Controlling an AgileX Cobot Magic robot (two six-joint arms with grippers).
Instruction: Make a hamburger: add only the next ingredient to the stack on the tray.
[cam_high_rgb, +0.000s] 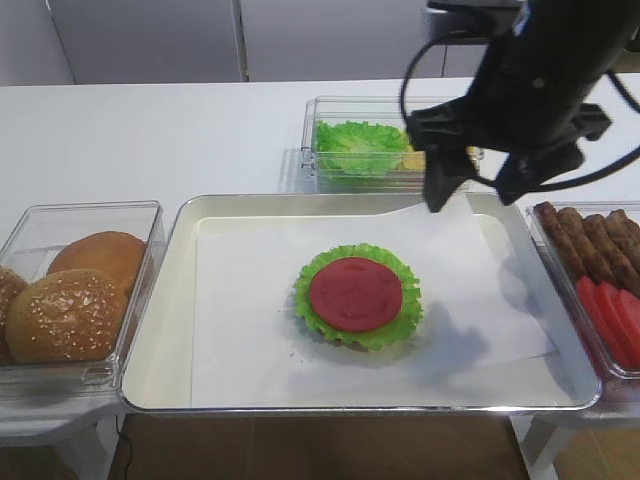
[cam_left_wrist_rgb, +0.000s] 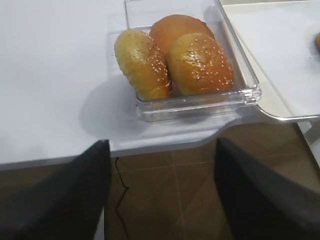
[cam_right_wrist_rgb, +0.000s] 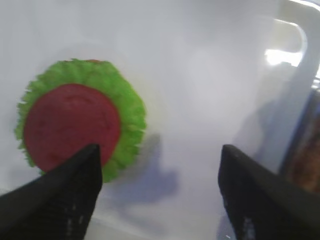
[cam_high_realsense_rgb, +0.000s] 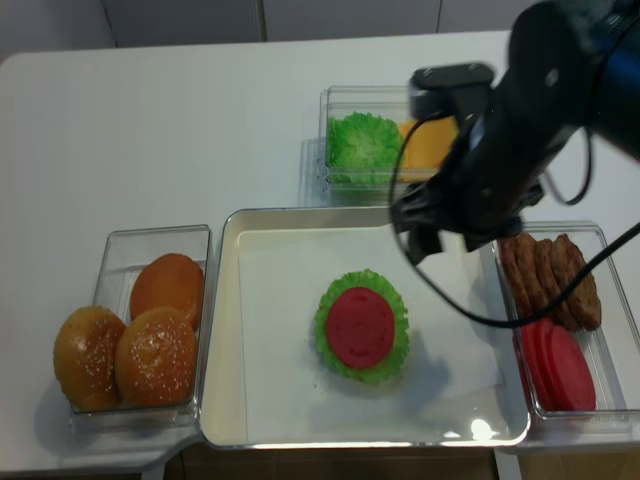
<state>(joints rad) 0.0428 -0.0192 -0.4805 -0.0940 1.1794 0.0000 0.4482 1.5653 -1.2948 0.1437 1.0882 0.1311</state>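
Tomato slice: the thin, flat, round red tomato slice (cam_high_rgb: 355, 293) lies centred on the ruffled bright-green lettuce leaf (cam_high_rgb: 399, 319) of the stack, green showing all round it.
Stack: the low round pile sits near the middle of the white paper sheet (cam_high_rgb: 240, 320) lining the large shiny rectangular metal tray (cam_high_rgb: 160, 350) on the white counter (cam_high_rgb: 150, 140).
Right gripper: the black right gripper (cam_high_rgb: 478, 176) hangs above the tray's far right part, jaws spread wide and holding nothing; its wrist view shows both fingers (cam_right_wrist_rgb: 75, 190) apart with bare paper between them.
Key relation: the slice lies down and to the left of the right jaws, clear of them, so judged from this the ingredient is placed and the arm only needs to lift away without brushing the pile.
Left gripper: its two dark fingers (cam_left_wrist_rgb: 55, 195) frame the wrist view well apart and empty, over the counter edge beside the clear plastic box of sesame-seeded brown buns (cam_left_wrist_rgb: 200, 62), far from the stack.
Nearer arm: the right one.
Risk: a low sweep leftward could drag the slice off the leaf.
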